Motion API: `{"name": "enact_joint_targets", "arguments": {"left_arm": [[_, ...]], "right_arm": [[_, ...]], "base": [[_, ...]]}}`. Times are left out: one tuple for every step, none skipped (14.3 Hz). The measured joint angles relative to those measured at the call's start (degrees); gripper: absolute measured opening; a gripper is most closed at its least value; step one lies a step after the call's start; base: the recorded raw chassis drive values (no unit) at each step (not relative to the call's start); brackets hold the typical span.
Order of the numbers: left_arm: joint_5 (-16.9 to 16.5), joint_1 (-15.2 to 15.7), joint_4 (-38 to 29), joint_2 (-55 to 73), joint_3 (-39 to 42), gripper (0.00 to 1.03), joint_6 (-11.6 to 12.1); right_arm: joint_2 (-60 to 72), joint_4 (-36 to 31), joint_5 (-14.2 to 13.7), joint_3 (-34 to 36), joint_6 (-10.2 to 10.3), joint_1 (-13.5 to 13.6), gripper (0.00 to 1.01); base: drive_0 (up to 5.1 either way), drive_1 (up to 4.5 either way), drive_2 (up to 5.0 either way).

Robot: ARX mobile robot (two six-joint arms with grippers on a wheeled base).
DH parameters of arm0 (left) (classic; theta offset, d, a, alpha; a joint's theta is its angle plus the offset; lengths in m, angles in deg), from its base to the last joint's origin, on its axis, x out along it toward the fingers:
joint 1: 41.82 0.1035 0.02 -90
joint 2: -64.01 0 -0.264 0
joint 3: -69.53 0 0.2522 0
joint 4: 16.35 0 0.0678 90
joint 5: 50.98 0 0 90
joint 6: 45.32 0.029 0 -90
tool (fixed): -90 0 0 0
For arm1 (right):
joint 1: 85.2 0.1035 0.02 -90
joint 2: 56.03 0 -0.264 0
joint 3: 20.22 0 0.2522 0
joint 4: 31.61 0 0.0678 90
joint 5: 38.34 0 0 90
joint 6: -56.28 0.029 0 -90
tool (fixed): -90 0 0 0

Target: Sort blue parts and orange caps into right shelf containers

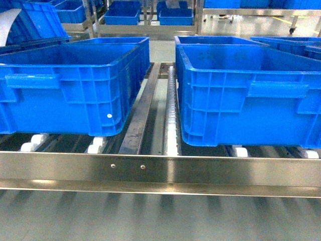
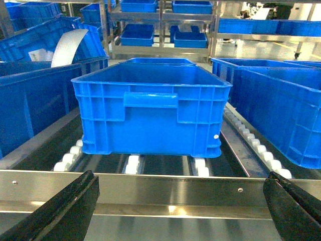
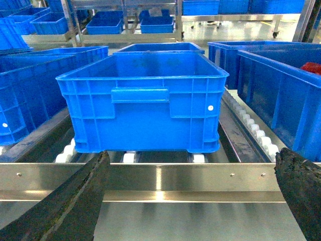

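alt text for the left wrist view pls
A large blue crate sits on the white rollers of a steel shelf, more blue crates beside and behind it. The open, empty left end effector frames the bottom corners.

Right shelf containers (image 1: 246,95): uniform bright blue, walls patterned with moulded ribs; a small white dot marks the crate (image 1: 65,90) near the shelf's left edge, at its lower corner. Shelf (image 1: 160,168): silvery stainless steel, the front rail glossy with pale reflections; rollers (image 1: 172,125) white, in rows between darker grey rails. Left gripper (image 2: 180,211): black fingers (image 2: 65,211). Right gripper (image 3: 190,201): black fingers (image 3: 75,206) with a rough, matte surface. A red patch (image 3: 312,68) shows inside the crate at the far right edge of the right wrist view.
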State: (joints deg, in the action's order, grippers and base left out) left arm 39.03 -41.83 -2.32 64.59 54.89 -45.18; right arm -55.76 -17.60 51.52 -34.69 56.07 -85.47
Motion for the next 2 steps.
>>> {"name": "enact_joint_targets", "arguments": {"left_arm": [[0.00, 0.00, 0.00, 0.00, 0.00, 0.98, 0.00], [0.00, 0.00, 0.00, 0.00, 0.00, 0.98, 0.00]], "right_arm": [[0.00, 0.00, 0.00, 0.00, 0.00, 0.00, 0.98], [0.00, 0.00, 0.00, 0.00, 0.00, 0.00, 0.98]], "base": [[0.0, 0.00, 0.0], [0.0, 0.00, 0.0]]}}
